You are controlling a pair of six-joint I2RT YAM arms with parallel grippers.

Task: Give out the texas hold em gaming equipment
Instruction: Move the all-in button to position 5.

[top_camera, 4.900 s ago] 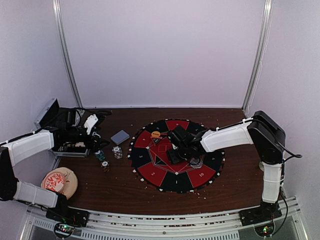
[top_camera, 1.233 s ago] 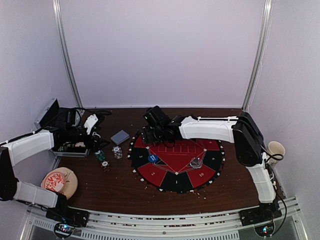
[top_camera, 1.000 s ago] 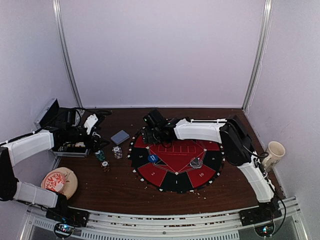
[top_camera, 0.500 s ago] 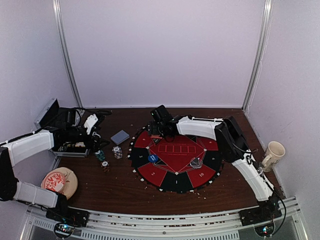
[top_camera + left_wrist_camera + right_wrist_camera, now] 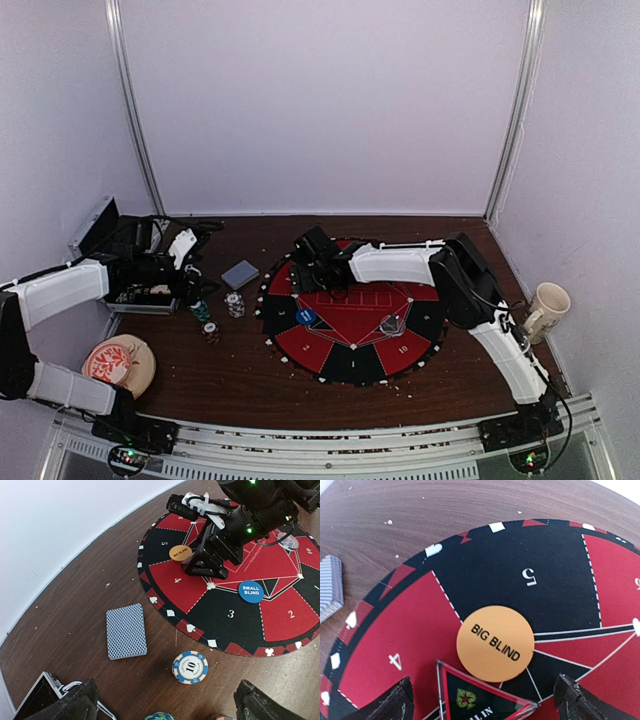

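We see a dark brown wooden surface (image 5: 75, 610), its grain showing, matt and flecked with pale crumbs. On it lies a round mat (image 5: 227, 630), a flat matt sheet printed in red and black; whether it is cloth or rubber we cannot tell. On the mat rest an orange disc (image 5: 495, 643) of smooth matt plastic with black print, a blue disc (image 5: 250, 591) of like finish, and a clear disc (image 5: 390, 324), glossy and see-through. Left of the mat, a deck of cards (image 5: 126, 630) shows paper backs with fine cross-hatched print, and a chip stack (image 5: 190, 667) has a smooth printed top. Farther left of the mat, a case (image 5: 95, 225) looks like dull grey metal.
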